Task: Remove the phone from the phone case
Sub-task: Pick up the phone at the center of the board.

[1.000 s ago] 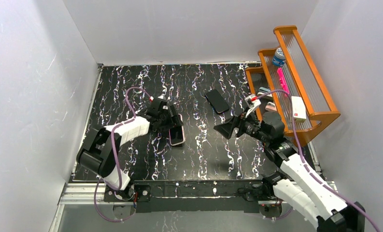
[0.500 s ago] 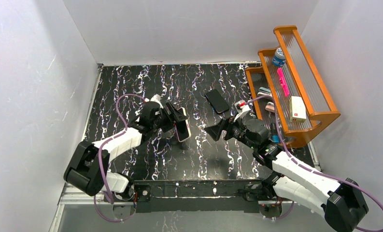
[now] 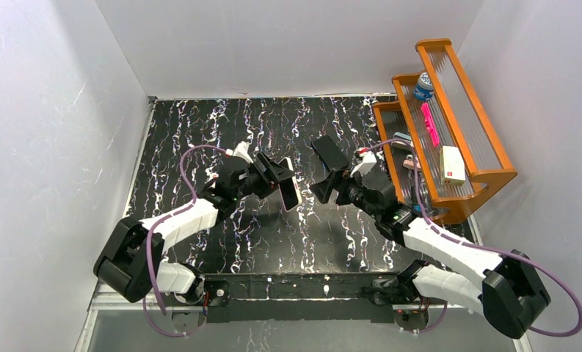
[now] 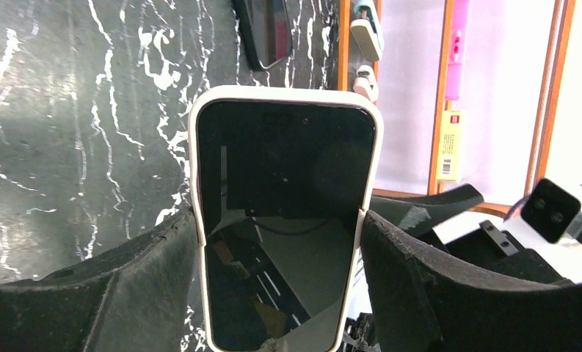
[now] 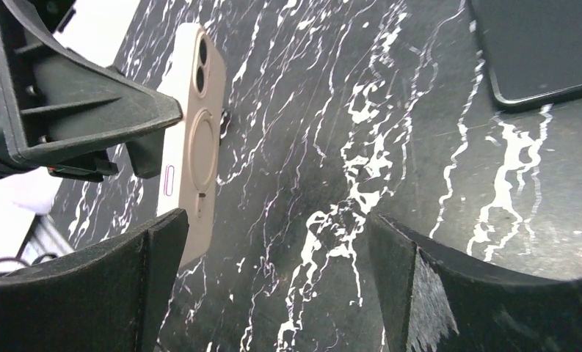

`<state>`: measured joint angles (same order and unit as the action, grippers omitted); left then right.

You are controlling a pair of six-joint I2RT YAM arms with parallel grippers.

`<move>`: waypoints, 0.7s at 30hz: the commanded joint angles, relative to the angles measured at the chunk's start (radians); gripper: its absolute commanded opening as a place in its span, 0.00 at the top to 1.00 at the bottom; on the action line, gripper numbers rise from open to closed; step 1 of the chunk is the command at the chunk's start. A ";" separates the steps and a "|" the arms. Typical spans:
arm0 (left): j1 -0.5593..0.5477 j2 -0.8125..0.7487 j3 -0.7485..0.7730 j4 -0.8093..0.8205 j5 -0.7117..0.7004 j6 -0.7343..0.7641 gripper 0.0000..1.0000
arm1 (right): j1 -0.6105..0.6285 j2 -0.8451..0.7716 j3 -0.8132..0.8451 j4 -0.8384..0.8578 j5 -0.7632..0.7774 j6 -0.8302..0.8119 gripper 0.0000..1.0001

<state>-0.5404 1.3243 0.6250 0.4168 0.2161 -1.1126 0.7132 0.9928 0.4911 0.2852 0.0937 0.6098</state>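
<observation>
My left gripper [image 3: 282,182] is shut on a phone [image 3: 288,192] in a cream case and holds it up off the table. In the left wrist view the dark screen [image 4: 284,220] faces the camera, with the cream case rim [image 4: 197,213] pinched between both fingers. In the right wrist view the case's beige back [image 5: 192,139] with camera lenses and a ring shows at the upper left. My right gripper [image 3: 323,187] is open and empty, a short way right of the phone, facing it; its fingers [image 5: 75,293] frame bare table.
A second dark phone [image 3: 330,152] lies flat on the black marbled table [image 3: 199,125], behind my right gripper; it also shows in the right wrist view [image 5: 537,44]. A wooden tiered rack [image 3: 478,154] with small items stands at the right edge.
My left gripper has lifted the cased phone off the table and carried it right toward the middle. My right gripper has moved left and down toward it.
</observation>
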 commanded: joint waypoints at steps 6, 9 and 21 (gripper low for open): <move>-0.079 -0.015 0.013 0.084 -0.153 -0.082 1.00 | 0.057 0.133 0.149 0.007 -0.214 0.010 0.01; -0.092 0.001 0.010 0.086 -0.166 -0.100 1.00 | 0.088 0.138 0.152 0.028 -0.209 0.007 0.01; -0.183 -0.022 0.021 0.107 -0.202 -0.117 1.00 | 0.111 0.190 0.158 -0.002 -0.135 0.013 0.44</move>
<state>-0.7017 1.3376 0.6250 0.4492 0.0410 -1.2198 0.8188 1.1980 0.6201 0.2569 -0.0628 0.6220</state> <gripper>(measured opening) 0.698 0.676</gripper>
